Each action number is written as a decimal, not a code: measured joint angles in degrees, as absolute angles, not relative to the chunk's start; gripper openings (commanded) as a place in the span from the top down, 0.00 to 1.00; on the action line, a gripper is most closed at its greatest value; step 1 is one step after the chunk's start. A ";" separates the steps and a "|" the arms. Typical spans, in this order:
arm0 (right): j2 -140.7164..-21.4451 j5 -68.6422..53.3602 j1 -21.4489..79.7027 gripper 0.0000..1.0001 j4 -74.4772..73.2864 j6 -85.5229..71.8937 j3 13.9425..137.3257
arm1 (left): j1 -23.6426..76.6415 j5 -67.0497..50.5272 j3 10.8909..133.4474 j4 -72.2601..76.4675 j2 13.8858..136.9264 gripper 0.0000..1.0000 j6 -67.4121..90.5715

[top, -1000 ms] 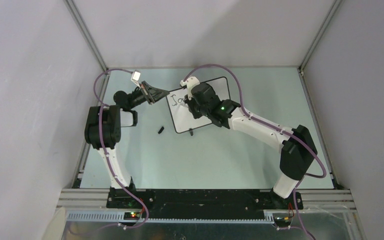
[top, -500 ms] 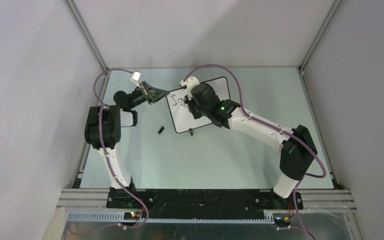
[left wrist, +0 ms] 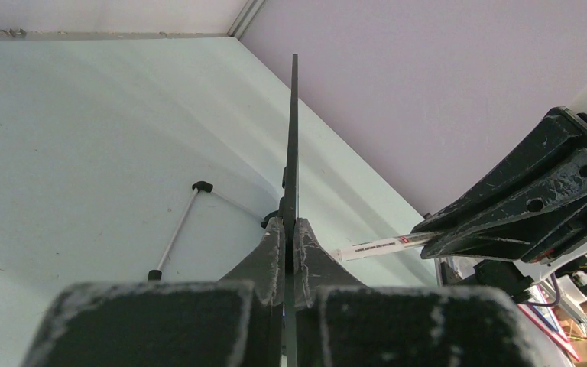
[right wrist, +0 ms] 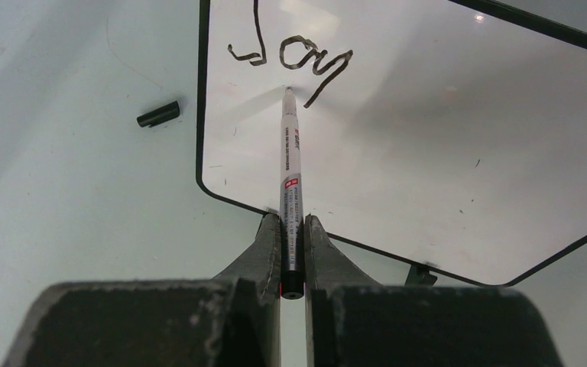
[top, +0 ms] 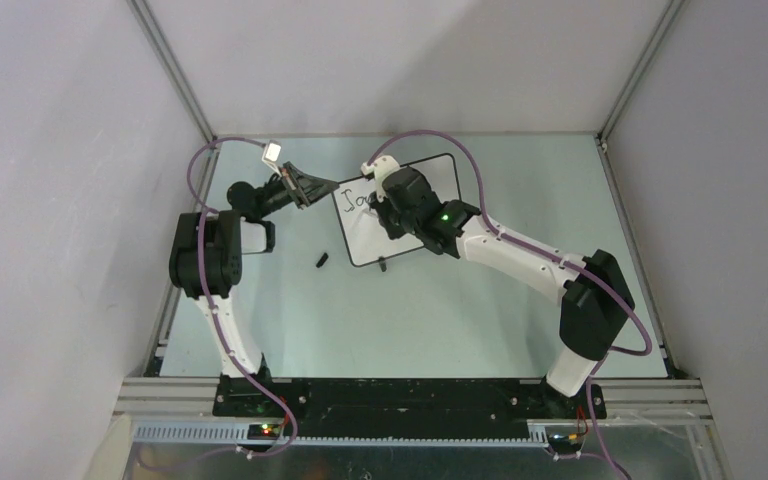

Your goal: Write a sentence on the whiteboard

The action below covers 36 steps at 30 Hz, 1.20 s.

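The right pincer is closed tight on a marker pen, gripped near its back end, and the pen's tip is set on the whiteboard just under the "o" of "Joy", the only word of the sentence that is written, near the board's far left corner. The left pincer is clamped shut on the whiteboard's thin left edge, which is seen edge-on between its fingers. The right arm is stretched from its near base diagonally across the worktop, with the wrist bent down over the board; the left arm is raised, bent at the elbow and turned toward the board's left side. A black cap is left lying on the worktop just beside the board's left edge, apart from it. Open worktop is seen nearer than the board and to its right.
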<state>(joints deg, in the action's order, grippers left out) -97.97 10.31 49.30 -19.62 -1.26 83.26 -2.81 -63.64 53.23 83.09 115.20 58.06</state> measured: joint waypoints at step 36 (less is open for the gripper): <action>-97.71 10.68 48.45 1.00 -19.92 -1.54 81.60 | -2.81 -63.55 53.23 83.02 115.20 1.00 58.02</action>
